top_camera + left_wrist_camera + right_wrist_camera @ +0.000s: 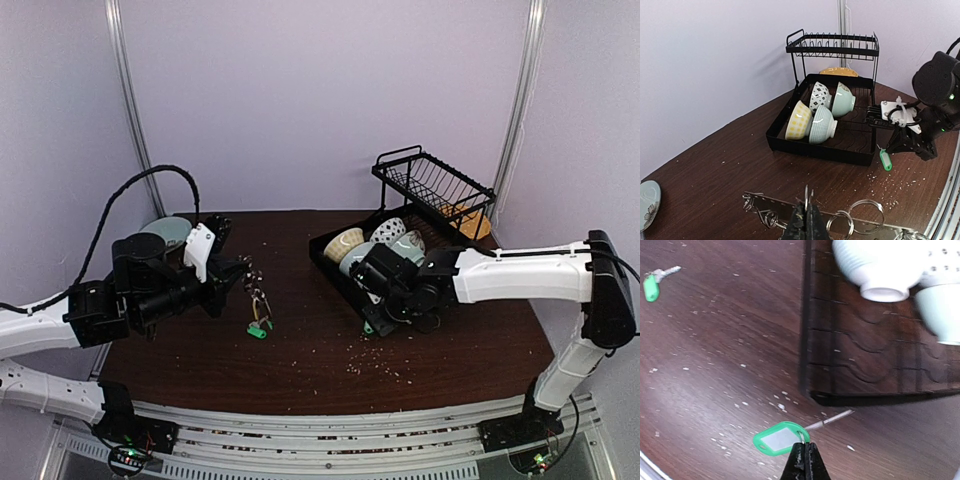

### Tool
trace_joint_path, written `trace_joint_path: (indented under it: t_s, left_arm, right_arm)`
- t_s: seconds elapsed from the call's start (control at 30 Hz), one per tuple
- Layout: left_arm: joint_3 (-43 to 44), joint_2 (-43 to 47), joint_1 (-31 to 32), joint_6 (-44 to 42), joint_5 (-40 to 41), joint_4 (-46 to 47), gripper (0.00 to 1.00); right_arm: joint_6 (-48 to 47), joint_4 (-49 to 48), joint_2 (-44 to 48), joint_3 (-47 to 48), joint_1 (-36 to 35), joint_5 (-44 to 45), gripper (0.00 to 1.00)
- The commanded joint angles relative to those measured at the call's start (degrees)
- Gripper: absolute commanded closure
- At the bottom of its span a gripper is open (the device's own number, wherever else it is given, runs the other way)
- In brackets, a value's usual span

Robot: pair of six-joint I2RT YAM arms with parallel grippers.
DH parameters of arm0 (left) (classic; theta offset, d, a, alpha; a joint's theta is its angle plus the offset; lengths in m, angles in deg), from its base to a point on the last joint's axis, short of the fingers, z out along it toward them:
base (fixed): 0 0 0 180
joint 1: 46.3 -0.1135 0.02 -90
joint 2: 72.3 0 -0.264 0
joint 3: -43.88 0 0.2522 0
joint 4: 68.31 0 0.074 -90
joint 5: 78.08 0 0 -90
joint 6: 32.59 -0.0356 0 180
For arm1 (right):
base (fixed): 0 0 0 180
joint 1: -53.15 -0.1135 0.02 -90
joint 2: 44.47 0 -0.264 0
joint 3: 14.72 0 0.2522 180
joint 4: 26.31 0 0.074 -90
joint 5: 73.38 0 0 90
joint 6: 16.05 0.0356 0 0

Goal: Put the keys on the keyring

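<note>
My left gripper (243, 278) (806, 205) is shut on a thin silver wire loop, the keyring (806, 192), which I see edge-on. Below it hang silver split rings (867, 217) and a flat metal strip (770, 205). A bunch of keys (258, 302) trails from that grip down to a green-headed key (258, 330) (650, 286) on the table. My right gripper (378, 318) (804, 444) is shut on the small ring of a green-tagged key (780, 438) (885, 160). Its silver blade (832, 419) points at the rack tray's corner, low over the table.
A black dish rack tray (335, 270) (815, 150) holds several bowls (345, 242) right beside my right gripper. Its upper shelf (435, 185) stands behind. A pale plate (165, 232) lies at the back left. White crumbs (385, 365) dot the brown table.
</note>
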Motion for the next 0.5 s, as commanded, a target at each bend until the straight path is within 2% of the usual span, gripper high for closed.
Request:
trace_joint_path:
  t_s: [0.0, 0.07, 0.2, 0.33, 0.47]
  left_arm:
    - [0.65, 1.03, 0.12, -0.57, 0.32, 3.26, 1.00]
    - [0.76, 1.04, 0.12, -0.62, 0.08, 3.26, 1.00]
    - [0.78, 1.38, 0.14, -0.53, -0.22, 3.26, 1.00]
    - [0.53, 1.86, 0.12, -0.41, -0.20, 3.26, 1.00]
    - [0.05, 1.99, 0.12, -0.32, -0.40, 3.59, 1.00]
  right_arm:
    - [5.11, 21.85, -4.41, 4.67, -4.02, 19.16, 1.00]
    - [6.31, 25.76, -6.07, 6.43, -5.61, 18.42, 1.00]
    - [3.87, 28.08, -6.45, 8.57, -7.12, 7.17, 1.00]
    - [3.81, 28.03, -6.15, 8.88, -7.37, -3.75, 1.00]
    - [1.70, 23.44, -4.65, 6.07, -7.45, -16.06, 1.00]
